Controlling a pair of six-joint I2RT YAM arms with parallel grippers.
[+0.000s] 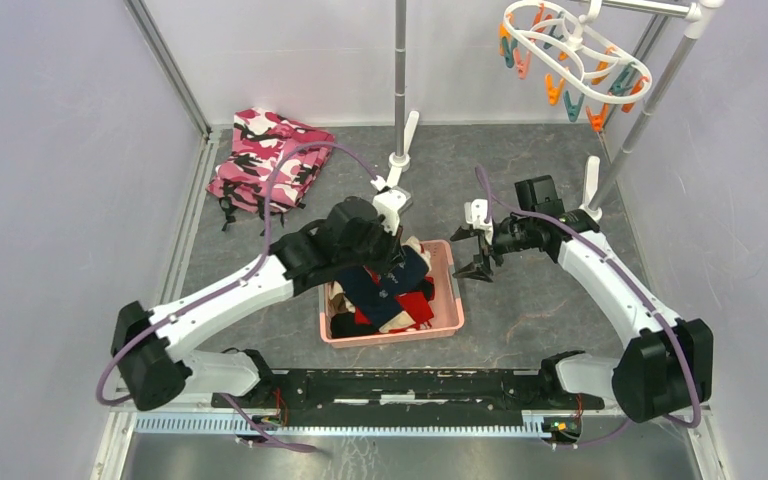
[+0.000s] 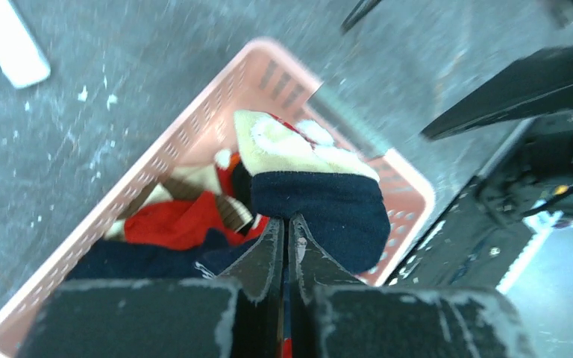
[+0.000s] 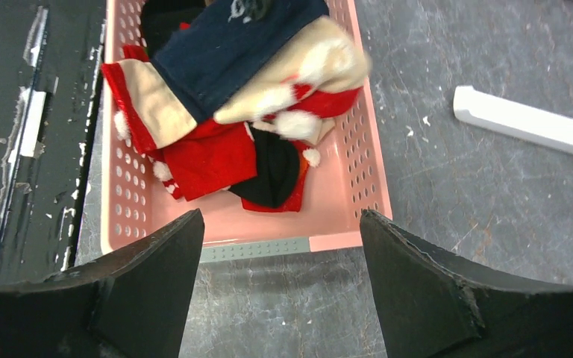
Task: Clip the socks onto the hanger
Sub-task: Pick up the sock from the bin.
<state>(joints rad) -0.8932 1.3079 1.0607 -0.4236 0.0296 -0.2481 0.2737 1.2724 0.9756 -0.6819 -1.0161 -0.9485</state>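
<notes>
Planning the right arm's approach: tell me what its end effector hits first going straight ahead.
Probably the navy sock held up by the left gripper, past the near wall of the pink basket. The open right end effector aims over that rim, though depth is unclear.

Open table (image 1: 535, 320) right of the basket (image 1: 457, 290); rack pole (image 1: 400, 80) just behind it; hanger (image 1: 577, 40) overhead far right.

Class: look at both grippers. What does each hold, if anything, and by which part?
The left gripper is shut on the navy sock, pinching its navy end, away from the cream tip. The right gripper is open and holds nothing.
</notes>
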